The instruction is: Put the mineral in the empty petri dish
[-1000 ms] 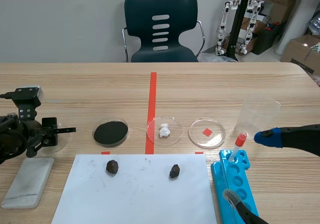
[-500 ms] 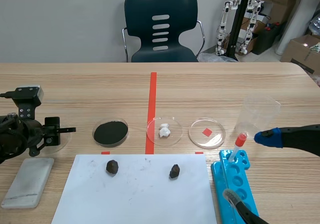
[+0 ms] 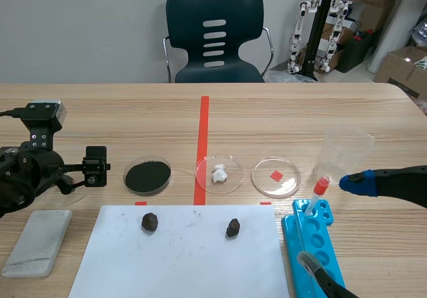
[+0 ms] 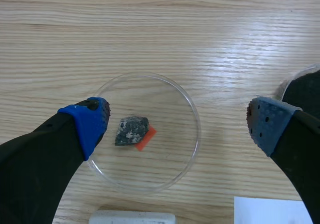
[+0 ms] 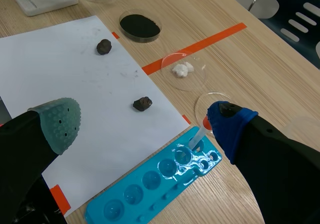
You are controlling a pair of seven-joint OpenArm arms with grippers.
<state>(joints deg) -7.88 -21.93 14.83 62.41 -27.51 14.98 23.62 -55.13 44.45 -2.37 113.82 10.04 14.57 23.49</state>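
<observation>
In the left wrist view a grey speckled mineral (image 4: pixel 132 130) lies inside a clear petri dish (image 4: pixel 187 108), partly on an orange tape square. My left gripper (image 4: pixel 178 120) hangs open just above that dish, one blue pad on each side of the mineral, touching nothing. In the scene view this gripper (image 3: pixel 85 171) sits at the table's left and mostly hides the dish. My right gripper (image 3: pixel 339 235) stands open at the right, over the blue well tray (image 3: pixel 313 251), holding nothing. Two dark rocks (image 3: pixel 149 222) (image 3: pixel 232 228) lie on white paper (image 3: pixel 180 258).
Along the row stand a dish of black powder (image 3: pixel 147 176), a dish with a white lump (image 3: pixel 219 173) and a dish over a red square (image 3: pixel 276 177). A red-capped pipette (image 3: pixel 317 195) leans on the tray beside a plastic cup (image 3: pixel 343 153). A pale block (image 3: pixel 39 241) lies front left.
My left gripper has gone from shut to wide open and shifted slightly right, leaving the mineral lying in the dish. The right arm has not moved.
</observation>
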